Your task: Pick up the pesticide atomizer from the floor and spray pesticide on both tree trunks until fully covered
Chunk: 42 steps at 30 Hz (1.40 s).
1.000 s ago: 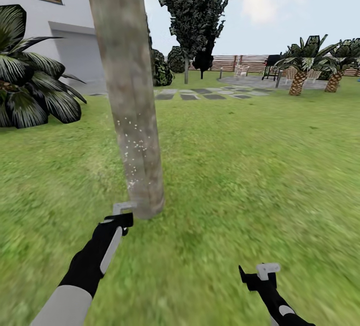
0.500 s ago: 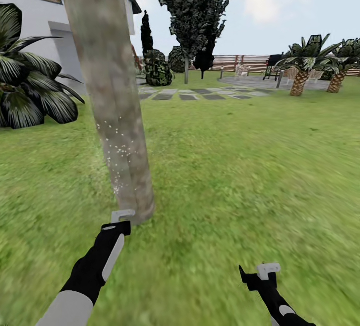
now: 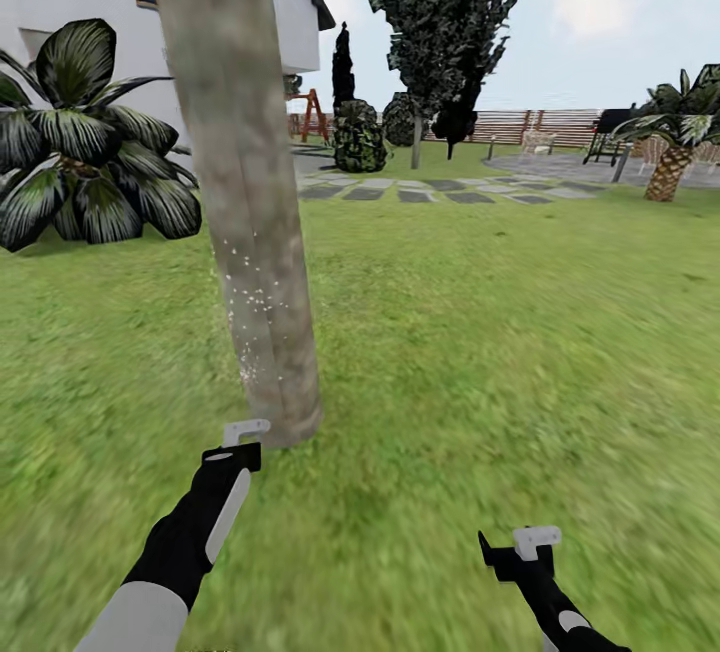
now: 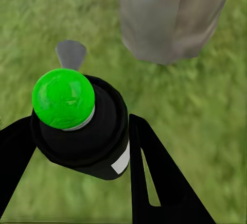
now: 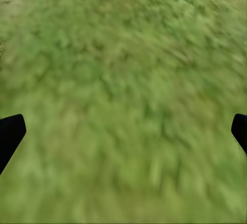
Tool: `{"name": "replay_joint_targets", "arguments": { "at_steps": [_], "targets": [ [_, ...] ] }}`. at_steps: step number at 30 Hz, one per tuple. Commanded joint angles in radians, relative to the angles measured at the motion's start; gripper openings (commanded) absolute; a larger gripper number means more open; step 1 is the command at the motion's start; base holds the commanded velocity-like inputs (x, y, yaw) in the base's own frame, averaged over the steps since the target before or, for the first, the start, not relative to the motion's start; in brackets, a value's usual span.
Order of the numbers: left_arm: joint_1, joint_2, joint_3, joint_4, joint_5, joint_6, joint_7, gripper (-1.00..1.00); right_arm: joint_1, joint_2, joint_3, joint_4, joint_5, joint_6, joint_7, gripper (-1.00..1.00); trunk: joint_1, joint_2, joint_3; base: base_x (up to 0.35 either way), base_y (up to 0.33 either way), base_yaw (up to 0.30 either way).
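Our left gripper (image 4: 82, 147) is clamped around the small black pesticide atomizer with its bright green round cap (image 4: 63, 98), one black finger (image 4: 154, 177) pressed against each side of the bottle. In the head view that same gripper (image 3: 240, 437) sits low, just beside the base of the thick grey-tan mottled tree trunk (image 3: 245, 182), with the bottle's top aimed toward it. A loose scatter of white pesticide specks (image 3: 250, 297) clings to the lower middle of the trunk; above and below that patch the bark looks bare.

Over the last second the whole scene has slid sideways: the trunk drifted left and then back, the white house wall (image 3: 90, 22) and the dark broad-leafed plant (image 3: 85, 142) now take more of the frame, and the scaly palm (image 3: 668, 157) has moved toward the far edge. We read that as our own base and head swinging around the trunk, since both arms sit in the same place in the frame throughout. The speckled patch looks about as large as before, so we judge coverage of this trunk as only partial, and the second tall dark-crowned tree (image 3: 440, 22) stands well apart, by the brown slat fence (image 3: 540, 122).

Our right gripper (image 5: 123, 131) hangs spread wide and empty over the green grass lawn (image 5: 123, 80).

The bottle carries a small white label (image 4: 121, 163), but no writing on it can be read.
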Motion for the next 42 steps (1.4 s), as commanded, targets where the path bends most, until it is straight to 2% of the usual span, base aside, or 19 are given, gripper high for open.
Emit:
{"name": "replay_joint_targets", "arguments": {
  "at_steps": [1, 15, 42],
  "targets": [
    [0.0, 0.0, 0.0, 0.0, 0.0, 0.0, -0.001, -1.0, 0.0, 0.0, 0.0, 0.0, 0.0, 0.0, 0.0, 1.0, 0.0, 0.0, 0.0, 0.085, -0.27, 0.199],
    [0.001, -0.001, 0.0, 0.0, 0.003, 0.0, -0.004, -1.0, 0.0, 0.0, 0.0, 0.0, 0.0, 0.0, -0.001, 1.0, 0.0, 0.0, 0.0, 0.013, -0.273, 0.042],
    [0.0, 0.0, 0.0, 0.0, -0.002, 0.009, -0.006, -1.0, 0.0, 0.0, 0.0, 0.0, 0.0, 0.0, -0.002, 1.0, 0.0, 0.0, 0.0, 0.003, -0.273, 0.264]
  ]
}}
